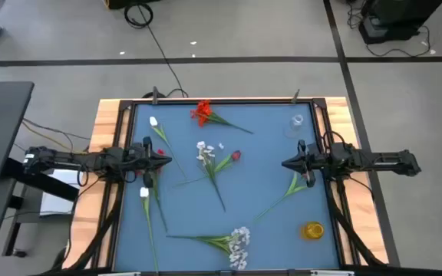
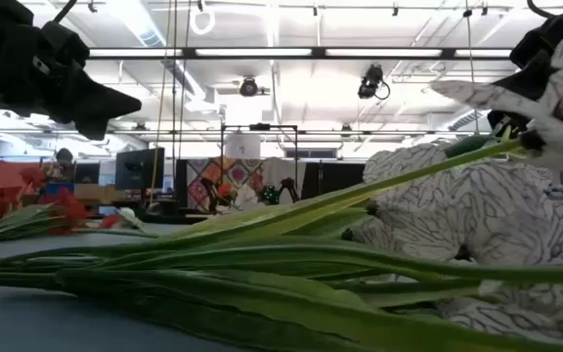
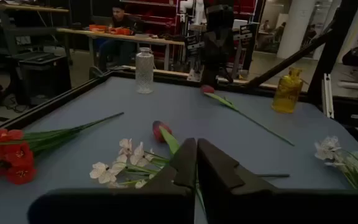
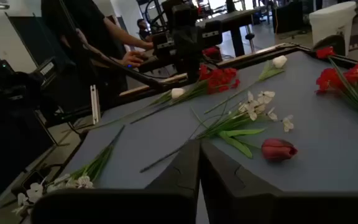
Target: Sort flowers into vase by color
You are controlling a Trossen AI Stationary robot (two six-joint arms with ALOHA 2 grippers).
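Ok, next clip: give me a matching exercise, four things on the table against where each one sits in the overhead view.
Things:
1. clear vase
2. yellow vase
3. bright red flower
4. white blossom spray

Places:
a. bottom edge, near the middle
b. bottom right corner
c. top right corner
d. top edge, near the middle

Pairs: 1-c, 2-b, 3-d, 4-a
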